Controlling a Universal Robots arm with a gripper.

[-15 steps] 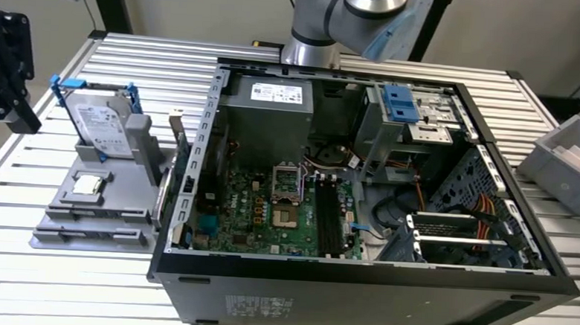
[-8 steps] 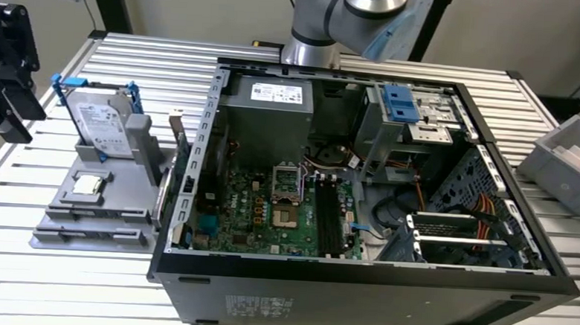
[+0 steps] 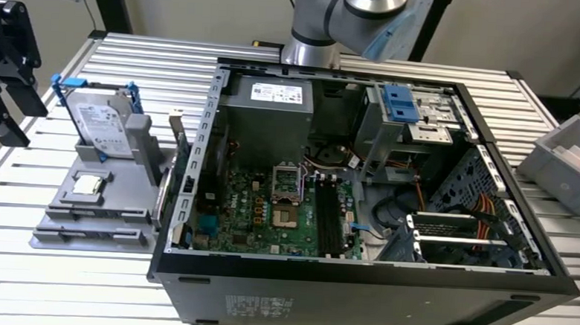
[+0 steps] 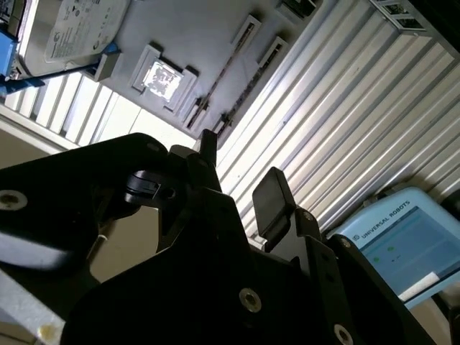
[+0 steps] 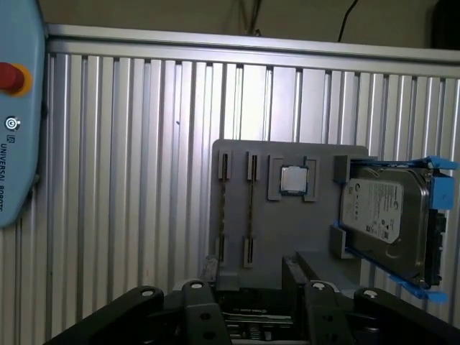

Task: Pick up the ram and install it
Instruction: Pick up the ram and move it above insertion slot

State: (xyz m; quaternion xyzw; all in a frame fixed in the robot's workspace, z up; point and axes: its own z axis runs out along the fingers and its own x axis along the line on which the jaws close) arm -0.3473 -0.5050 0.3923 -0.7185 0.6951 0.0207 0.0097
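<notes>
– Jaws spread, nothing between them; gripper (image 5: 250, 272) hangs over the gray tray (image 5: 237, 215).
– Ram (image 5: 251, 208)?
– On edge in a tray slot, at the exterior view's left of the computer case (image 3: 364, 274). Thin: an off-centre close could clip the slot wall or tip it.
– Neighbours?
– Silver chip (image 5: 291, 180) just beside, hard drive (image 5: 381, 215) past that. Case walls and cables (image 3: 486, 210) crowd the memory slots (image 3: 329, 218).

A robotics lab workbench is hosting an open black metal computer tower (image 3: 363, 289), lying sideways on a ribbed aluminium-slat table (image 3: 126, 57).
</notes>
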